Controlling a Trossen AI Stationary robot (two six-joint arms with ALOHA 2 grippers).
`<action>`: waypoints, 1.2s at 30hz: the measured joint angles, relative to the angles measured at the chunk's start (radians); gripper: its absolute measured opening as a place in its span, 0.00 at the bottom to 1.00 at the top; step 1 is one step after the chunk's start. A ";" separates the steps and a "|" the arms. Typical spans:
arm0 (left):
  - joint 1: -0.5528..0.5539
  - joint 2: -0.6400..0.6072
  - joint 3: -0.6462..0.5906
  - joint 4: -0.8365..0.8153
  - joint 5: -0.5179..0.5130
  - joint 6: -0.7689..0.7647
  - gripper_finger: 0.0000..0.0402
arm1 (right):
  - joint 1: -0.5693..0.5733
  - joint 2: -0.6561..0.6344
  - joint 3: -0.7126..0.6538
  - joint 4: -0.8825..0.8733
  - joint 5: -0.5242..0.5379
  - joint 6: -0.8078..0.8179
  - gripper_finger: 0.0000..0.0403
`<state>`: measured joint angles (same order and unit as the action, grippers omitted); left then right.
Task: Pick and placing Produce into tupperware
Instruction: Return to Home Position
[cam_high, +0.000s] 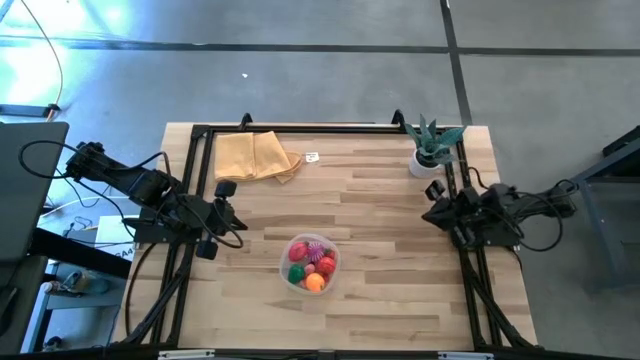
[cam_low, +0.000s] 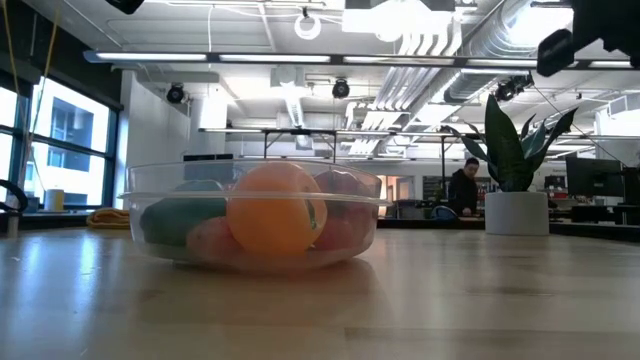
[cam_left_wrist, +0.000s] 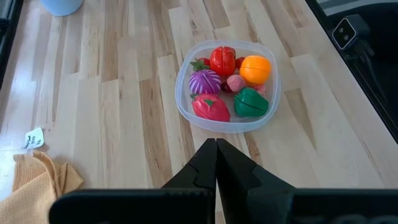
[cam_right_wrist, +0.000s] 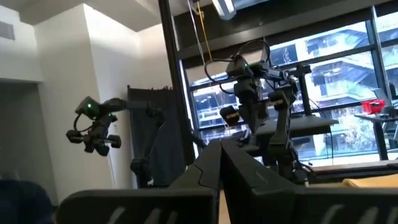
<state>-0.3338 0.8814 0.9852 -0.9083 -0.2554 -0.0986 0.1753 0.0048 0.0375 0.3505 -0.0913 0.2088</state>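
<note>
Toward the near edge of the pale wood-plank bench (cam_high: 400, 290) sits the clear, shallow, round-cornered plastic tupperware (cam_high: 284, 262), flat and upright. All the toy produce in view is inside it: round orange fruit (cam_left_wrist: 255, 70), red tomato (cam_left_wrist: 222, 60), spiky magenta-purple piece (cam_left_wrist: 204, 81), small pink peach (cam_left_wrist: 235, 83), green bell pepper (cam_left_wrist: 250, 102) and a red strawberry-like piece (cam_left_wrist: 210, 109). No loose piece shows on the wood. In the low view the orange fruit pokes just over the rim on the near side.

Farther back, mid-bench, the left gripper (cam_left_wrist: 216, 144) hangs over the left side, aimed at the tupperware, fingers pressed together, empty. The right gripper (cam_right_wrist: 219, 146) is at the right edge by the black frame, fingers together too, empty, facing level into the room.

At the far edge a folded yellow-tan cloth (cam_high: 258, 157) lies behind the left arm. A green spiky plant in a white pot (cam_high: 432, 148) stands just behind the right arm. Beyond that, a person (cam_low: 463, 187) sits far off.

Loading looks done, with only the retreat to rest left. Risks:
- A low left swing could drag the cloth.
- The right arm's elbow could tip the pot.
- A bump to the bench could roll the orange fruit out.
</note>
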 joint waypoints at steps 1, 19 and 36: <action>0.000 0.000 0.000 0.000 0.000 0.000 0.00 | 0.000 0.000 -0.006 0.002 -0.008 0.001 0.00; 0.000 0.000 0.000 0.000 -0.001 0.016 0.00 | 0.000 0.004 -0.027 -0.334 0.043 0.225 0.00; 0.000 0.061 0.000 0.357 -0.411 0.292 0.00 | 0.000 0.014 -0.025 -0.340 0.036 0.201 0.00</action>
<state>-0.3340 0.9420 0.9850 -0.5516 -0.6665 0.1936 0.1753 0.0184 0.0120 0.0107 -0.0551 0.4103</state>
